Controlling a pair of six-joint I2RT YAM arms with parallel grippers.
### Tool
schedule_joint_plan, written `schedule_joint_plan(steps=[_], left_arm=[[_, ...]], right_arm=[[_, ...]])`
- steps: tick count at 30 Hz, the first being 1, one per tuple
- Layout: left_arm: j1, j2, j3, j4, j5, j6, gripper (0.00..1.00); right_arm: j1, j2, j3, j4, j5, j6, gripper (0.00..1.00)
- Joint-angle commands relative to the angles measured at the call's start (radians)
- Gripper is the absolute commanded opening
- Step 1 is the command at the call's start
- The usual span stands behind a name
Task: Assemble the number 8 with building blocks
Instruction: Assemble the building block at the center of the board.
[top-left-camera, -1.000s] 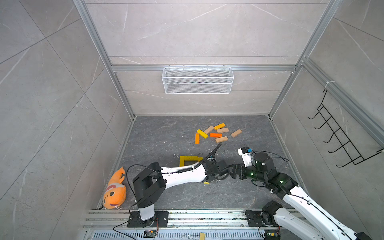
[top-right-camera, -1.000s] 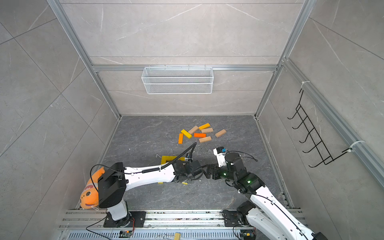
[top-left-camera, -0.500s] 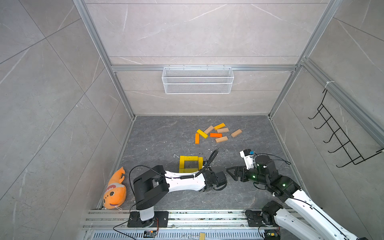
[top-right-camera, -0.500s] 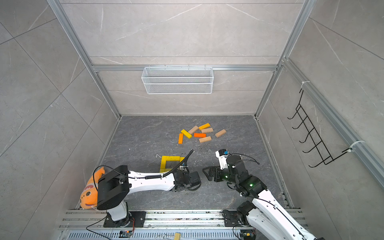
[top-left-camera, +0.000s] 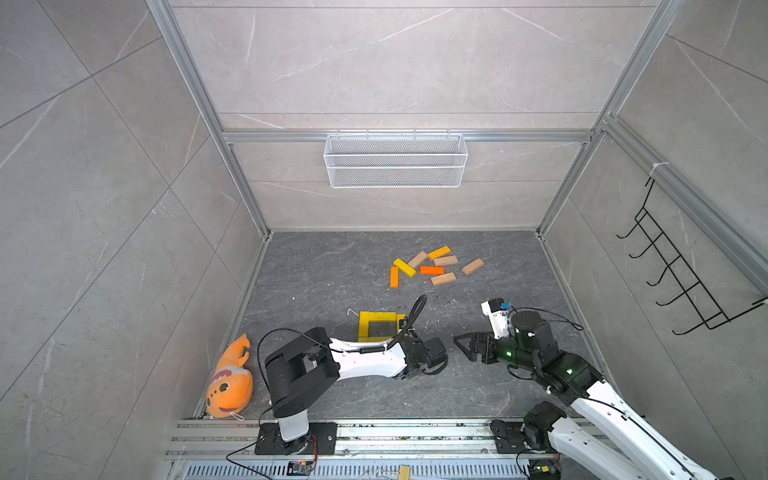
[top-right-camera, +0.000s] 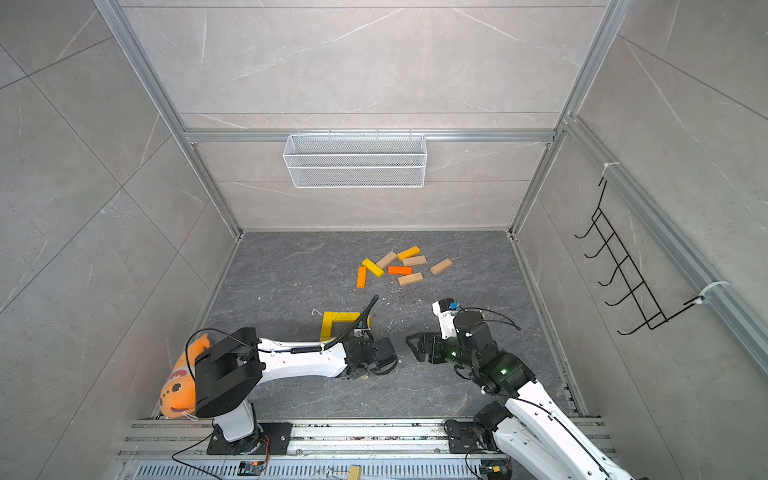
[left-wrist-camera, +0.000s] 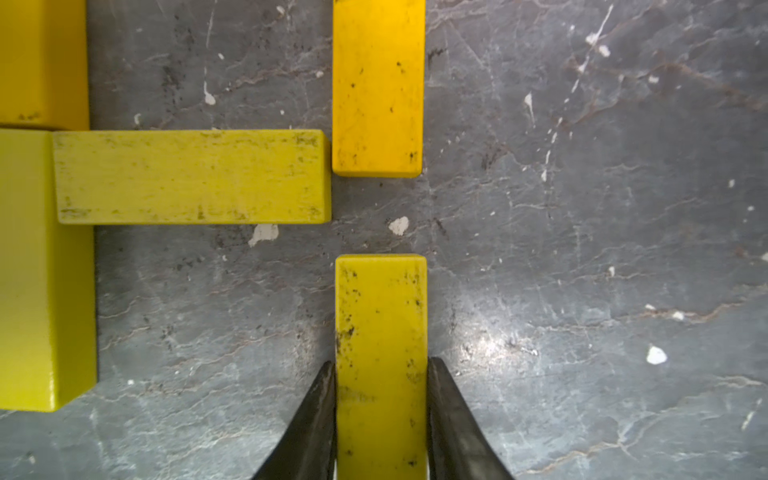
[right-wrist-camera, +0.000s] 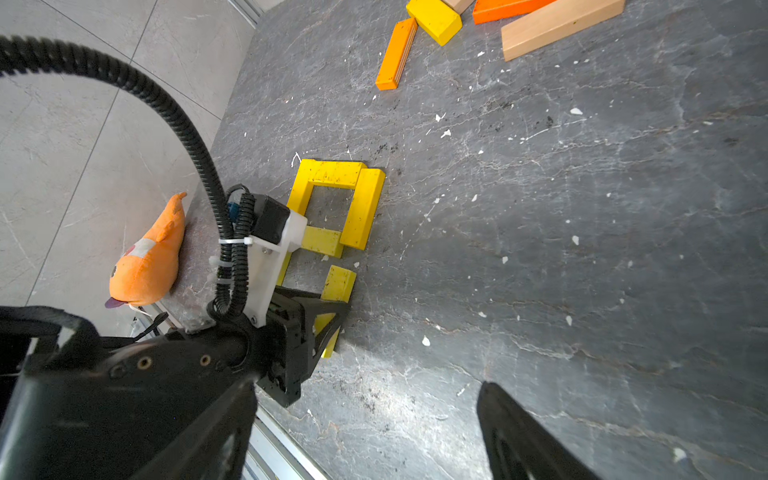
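Note:
In the left wrist view my left gripper (left-wrist-camera: 381, 361) is shut on a yellow building block (left-wrist-camera: 380, 316), low over the floor. Its free end faces another yellow block (left-wrist-camera: 377, 87) across a short gap, beside a crosswise yellow block (left-wrist-camera: 191, 176). In both top views these belong to a yellow square of blocks (top-left-camera: 376, 326) (top-right-camera: 338, 324), and the left gripper (top-left-camera: 424, 365) sits just near of it. My right gripper (top-left-camera: 467, 347) (right-wrist-camera: 365, 399) stands open and empty to its right. Several loose yellow, orange and tan blocks (top-left-camera: 432, 266) lie farther back.
An orange plush fish (top-left-camera: 230, 380) lies at the near left floor edge. A white wire basket (top-left-camera: 395, 160) hangs on the back wall and a black hook rack (top-left-camera: 681, 282) on the right wall. The left arm's cable (right-wrist-camera: 178, 120) arcs above the yellow square.
A second ago the two grippers met right of the yellow square. The left gripper has since drawn back nearer and lower with the yellow block, and the right gripper has hardly moved.

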Motion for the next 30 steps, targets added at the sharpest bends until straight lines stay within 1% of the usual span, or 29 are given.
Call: schedule_joint_plan(steps=[1,13,23,30], left_arm=[[0.017,-0.009,-0.014,0.036,0.018,-0.002,0.27],[0.026,0.007,-0.017,0.033,0.026,-0.003,0.28],[0.029,0.001,-0.011,-0.007,0.005,-0.002,0.28],[0.031,0.004,-0.013,-0.004,0.007,-0.003,0.28]], right_arm=[[0.004,-0.005,0.008,-0.019,0.016,0.007,0.86],[0.004,0.000,0.004,-0.018,0.020,0.007,0.86],[0.004,0.004,0.002,-0.012,0.020,0.008,0.86],[0.004,0.012,0.000,-0.009,0.019,0.008,0.86]])
